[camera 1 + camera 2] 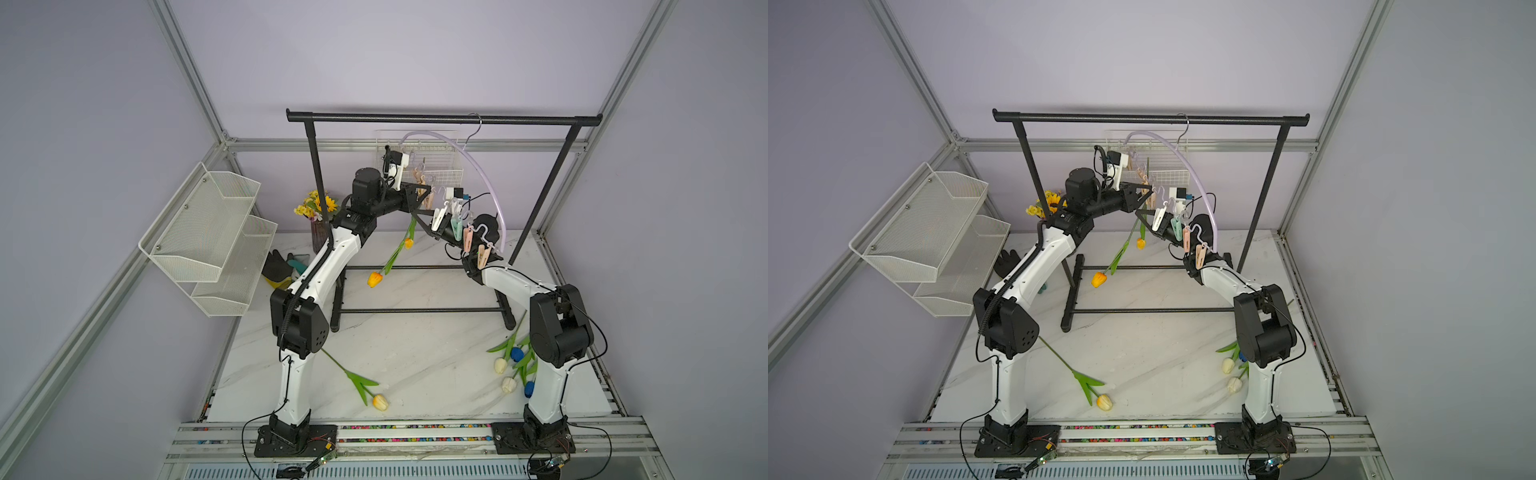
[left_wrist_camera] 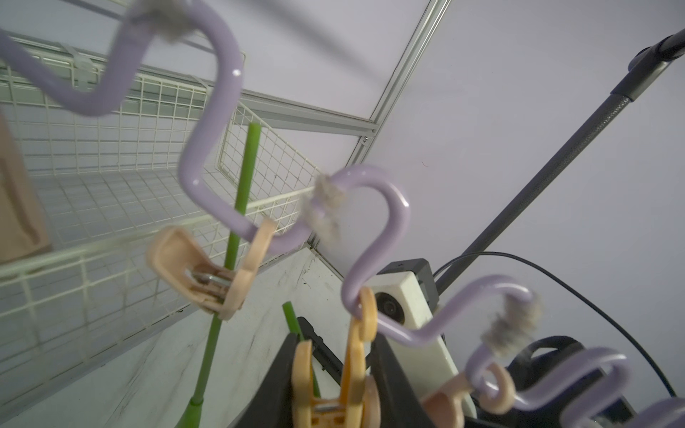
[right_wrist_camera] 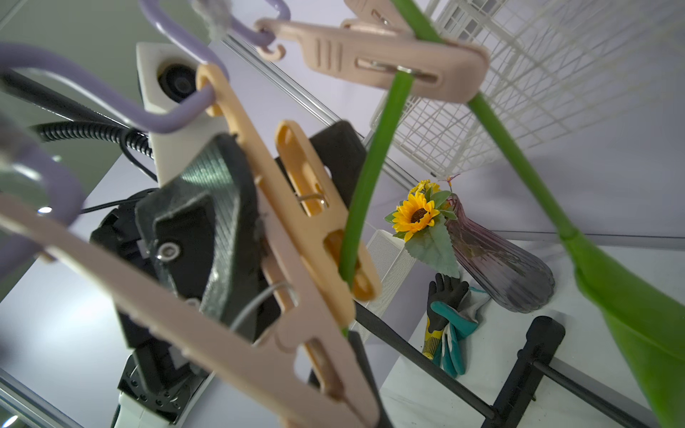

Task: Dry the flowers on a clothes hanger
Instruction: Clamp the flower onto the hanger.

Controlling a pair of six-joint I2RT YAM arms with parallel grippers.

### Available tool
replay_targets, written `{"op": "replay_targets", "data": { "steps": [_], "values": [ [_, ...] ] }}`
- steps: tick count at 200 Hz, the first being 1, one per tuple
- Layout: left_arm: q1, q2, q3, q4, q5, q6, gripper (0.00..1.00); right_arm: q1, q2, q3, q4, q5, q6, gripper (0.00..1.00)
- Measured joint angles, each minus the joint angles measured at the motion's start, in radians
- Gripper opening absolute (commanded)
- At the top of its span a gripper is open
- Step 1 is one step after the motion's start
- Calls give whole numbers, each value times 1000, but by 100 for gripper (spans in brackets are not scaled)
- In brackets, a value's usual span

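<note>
The lilac clothes hanger (image 1: 478, 174) hangs tilted by its metal hook from the black rack bar (image 1: 444, 119). My left gripper (image 2: 333, 355) is shut on an orange clothespin (image 2: 326, 385) of the hanger, one black finger on each side. A green tulip stem (image 3: 370, 178) runs through that clothespin's (image 3: 315, 222) mouth down into my right gripper (image 3: 348, 333), which is shut on it and largely hidden behind a pink clip. Another stem (image 2: 237, 207) sits in a peach clip (image 2: 207, 274). Orange heads (image 1: 374, 279) (image 1: 409, 243) hang below. More flowers lie on the table: yellow (image 1: 380, 402), white (image 1: 500, 365), blue (image 1: 516, 354).
A white mesh shelf (image 1: 208, 232) juts from the left wall. The sunflower vase (image 1: 318, 232) and gloves (image 1: 278, 270) sit at the back left. A wire basket (image 1: 440, 166) hangs on the back wall behind the hanger. The rack's base bars (image 1: 419, 310) cross the table.
</note>
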Motion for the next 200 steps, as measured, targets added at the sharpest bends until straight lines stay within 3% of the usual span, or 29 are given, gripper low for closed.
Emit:
{"op": "replay_targets", "data": {
  "steps": [58,115,155,200],
  "values": [
    [3,0,-18,54,3,-21,3,0,15,30,-1,0,7,0],
    [4,0,-18,52,5,-26,45,0,15,31,-9,0,-3,0],
    [2,-2,-20,36,12,-20,61,-2,14,30,-44,4,-55,0],
    [5,-32,-23,-2,11,-4,73,-10,-2,30,-141,23,-155,0]
  ]
}}
